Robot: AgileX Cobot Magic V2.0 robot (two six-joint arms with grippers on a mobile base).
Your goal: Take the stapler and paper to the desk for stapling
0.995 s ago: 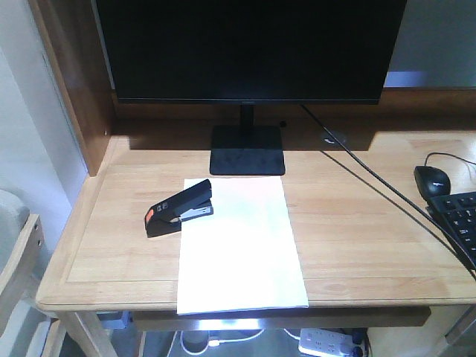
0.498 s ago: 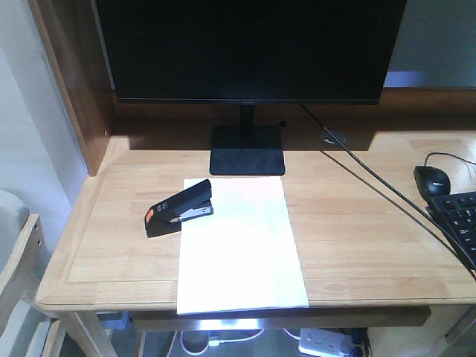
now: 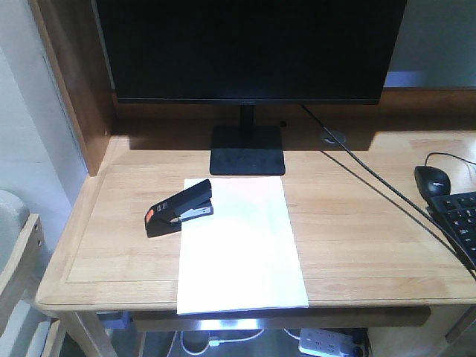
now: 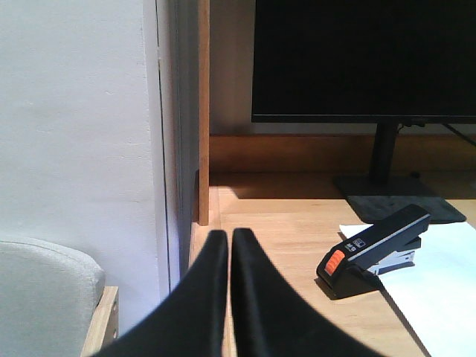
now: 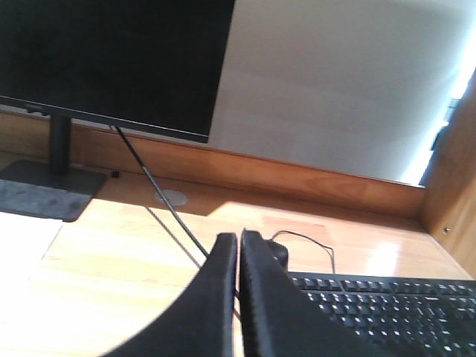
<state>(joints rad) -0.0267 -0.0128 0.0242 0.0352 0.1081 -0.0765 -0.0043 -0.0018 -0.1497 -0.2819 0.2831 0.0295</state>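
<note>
The front view is showing neither arm, and the monitor [image 3: 249,48] is being cut off at the top edge, while the keyboard [image 3: 457,223] is running out of frame on the right. In the left wrist view the left gripper [image 4: 228,245] is sitting with its two black fingers pressed almost together, only a thin slit between them, holding nothing; its lower part is being cropped by the frame. The stapler [image 4: 374,249] is lying well to the right of that gripper and a little beyond it, its nose resting on the far-left corner of the paper [image 4: 439,279]. In the right wrist view the right gripper [image 5: 238,249] is likewise nearly closed and empty, partly hiding the mouse [image 5: 277,255] behind its fingertips. One stapler [image 3: 179,207] is lying on the surface [image 3: 357,223], its front end overlapping the far-left corner of the single white stack of paper [image 3: 239,249], whose near edge is reaching the surface's front rim. How many sheets are in the stack is impossible to tell.
</note>
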